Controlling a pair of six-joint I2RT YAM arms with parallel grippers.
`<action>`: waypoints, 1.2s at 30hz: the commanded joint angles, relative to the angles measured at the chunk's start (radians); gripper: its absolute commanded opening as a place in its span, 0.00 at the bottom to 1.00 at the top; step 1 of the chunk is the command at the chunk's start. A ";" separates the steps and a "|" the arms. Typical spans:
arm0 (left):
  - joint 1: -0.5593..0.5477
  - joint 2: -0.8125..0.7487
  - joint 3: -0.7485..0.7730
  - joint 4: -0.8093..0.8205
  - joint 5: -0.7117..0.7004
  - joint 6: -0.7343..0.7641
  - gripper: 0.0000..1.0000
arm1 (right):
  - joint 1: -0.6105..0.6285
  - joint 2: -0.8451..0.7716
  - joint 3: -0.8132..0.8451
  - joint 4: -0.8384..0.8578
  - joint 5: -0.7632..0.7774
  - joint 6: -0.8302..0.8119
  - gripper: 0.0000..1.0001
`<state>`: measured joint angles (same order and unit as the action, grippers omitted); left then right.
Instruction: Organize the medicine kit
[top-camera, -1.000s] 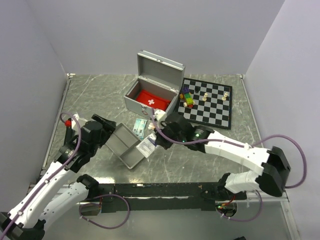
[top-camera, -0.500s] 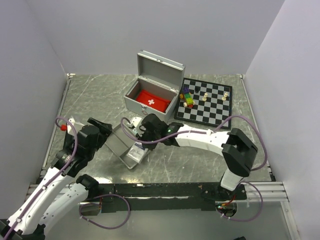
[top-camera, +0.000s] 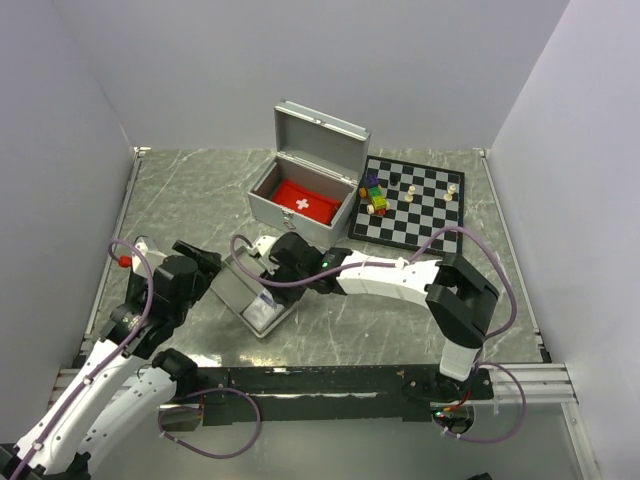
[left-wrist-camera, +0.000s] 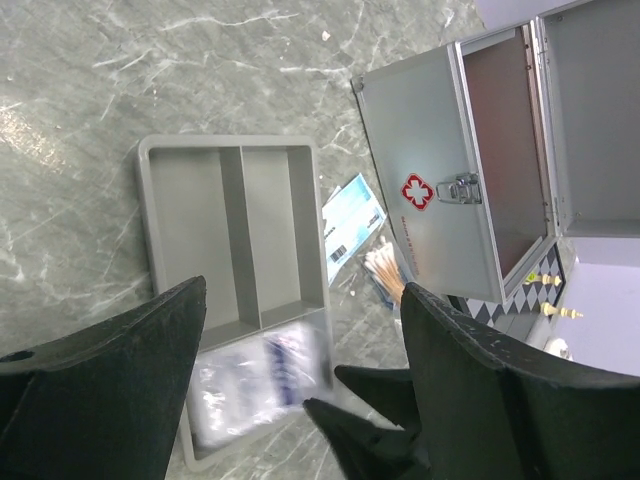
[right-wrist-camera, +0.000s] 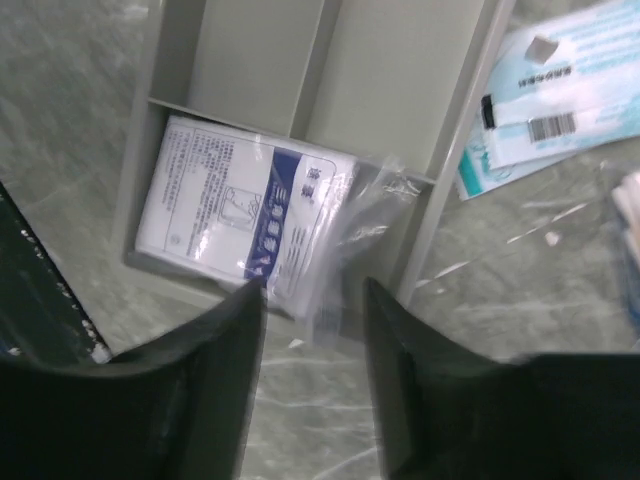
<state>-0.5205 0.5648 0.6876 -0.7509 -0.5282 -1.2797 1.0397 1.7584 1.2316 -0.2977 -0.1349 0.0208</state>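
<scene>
Inside tray (top-camera: 232, 285) end compartment, packet (right-wrist-camera: 240, 225) lay, corner over rim. Right gripper (right-wrist-camera: 312, 300) spread above; left gripper (left-wrist-camera: 300, 290) spread, empty. Sachets (left-wrist-camera: 352, 220), swabs (left-wrist-camera: 383, 272) beside tray not yet sorted.

I count one tray (left-wrist-camera: 190, 240) with three compartments, one packet (right-wrist-camera: 240, 220) just ahead of my right gripper (right-wrist-camera: 310, 300), two sachets (left-wrist-camera: 352, 220), one swab bundle (left-wrist-camera: 383, 272), one case (left-wrist-camera: 440, 200) (one red pouch (top-camera: 303, 203) inside) and one chessboard (top-camera: 420, 220).
</scene>
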 joint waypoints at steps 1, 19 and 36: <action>0.004 0.001 -0.003 0.002 -0.012 -0.020 0.83 | 0.034 -0.052 -0.040 0.049 0.073 0.080 0.62; 0.005 -0.011 -0.017 0.016 0.010 -0.021 0.82 | 0.023 0.038 -0.029 0.100 -0.009 0.134 0.00; 0.005 -0.022 0.003 0.059 0.010 0.048 0.83 | -0.023 -0.187 -0.086 0.101 0.090 0.108 0.62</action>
<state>-0.5201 0.5644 0.6655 -0.7387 -0.5156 -1.2724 1.0389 1.7634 1.1515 -0.2390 -0.1158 0.1432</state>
